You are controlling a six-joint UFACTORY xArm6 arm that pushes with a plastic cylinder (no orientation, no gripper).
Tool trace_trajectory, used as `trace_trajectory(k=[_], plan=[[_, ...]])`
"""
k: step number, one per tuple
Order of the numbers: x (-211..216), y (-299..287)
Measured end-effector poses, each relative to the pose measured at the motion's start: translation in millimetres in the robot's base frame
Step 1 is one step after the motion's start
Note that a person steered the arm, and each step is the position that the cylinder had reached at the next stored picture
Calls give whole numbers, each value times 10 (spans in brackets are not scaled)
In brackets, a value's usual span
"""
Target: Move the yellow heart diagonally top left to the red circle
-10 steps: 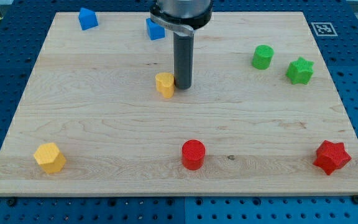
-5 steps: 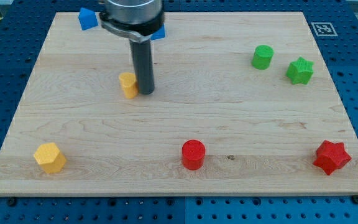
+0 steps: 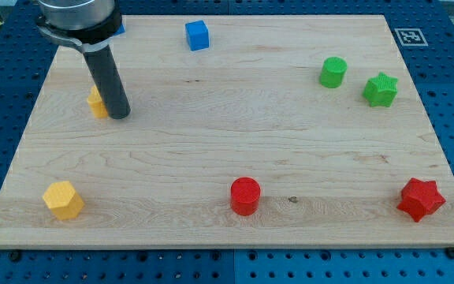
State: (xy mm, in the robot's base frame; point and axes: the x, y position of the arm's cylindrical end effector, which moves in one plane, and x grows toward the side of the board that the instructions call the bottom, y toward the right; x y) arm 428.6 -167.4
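Note:
The yellow heart [image 3: 95,102] lies on the wooden board at the view's upper left, partly hidden behind my rod. My tip [image 3: 119,115] rests on the board against the heart's right side. The red circle [image 3: 244,195] stands near the view's bottom edge at the middle, far to the lower right of the heart and the tip.
A yellow hexagon [image 3: 62,199] sits at the bottom left. A blue cube [image 3: 198,35] is at the top, and another blue block [image 3: 118,26] peeks out behind the arm. A green cylinder [image 3: 333,72] and green star [image 3: 381,89] are at the right. A red star [image 3: 421,199] is at the bottom right.
My tip has slid to the view's left, pushing the yellow heart from the board's upper middle to the upper left. The other blocks have not moved.

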Motion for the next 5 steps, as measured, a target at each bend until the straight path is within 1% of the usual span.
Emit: trace_trajectory(k=[1, 2, 3, 5], plan=[[26, 376], [220, 1065], [430, 1303], [451, 1303]])
